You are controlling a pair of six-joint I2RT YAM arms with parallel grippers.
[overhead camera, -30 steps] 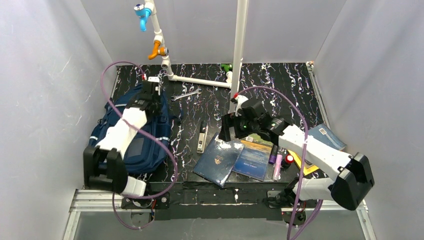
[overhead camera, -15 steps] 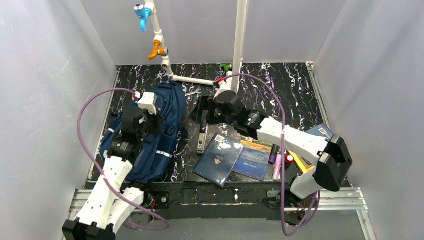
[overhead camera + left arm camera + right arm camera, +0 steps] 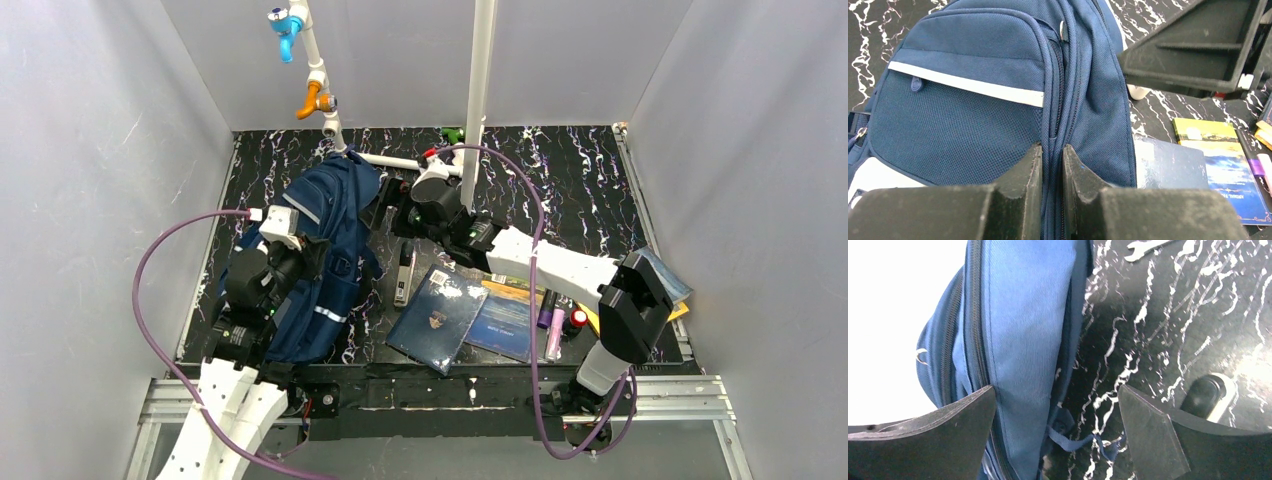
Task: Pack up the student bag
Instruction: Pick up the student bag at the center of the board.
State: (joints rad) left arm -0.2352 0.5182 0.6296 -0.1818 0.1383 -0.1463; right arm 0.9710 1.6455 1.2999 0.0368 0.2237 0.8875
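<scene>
The student bag [image 3: 325, 265] sits on the black bench [image 3: 580, 170] with white squiggles. It is big and dark blue, with a light stripe across its front pocket. The left hand [image 3: 1052, 155] is squeezed tight on a fold of the bag's cloth, right along a zip. The right hand [image 3: 1055, 410] is at the bag's right side, near the bag's top. Its two fingers are wide apart and hold nothing, and the bag's edge shows between them. I cannot tell if a finger touches the cloth. Just right of the bag lies a small black and silver thing [image 3: 404, 272]. Farther right of the bag lie a dark blue book [image 3: 437, 317] and a book with a yellow and blue cover [image 3: 508, 318], side by side. A wrench [image 3: 1140, 249] lies on the bench near the bag's top.
</scene>
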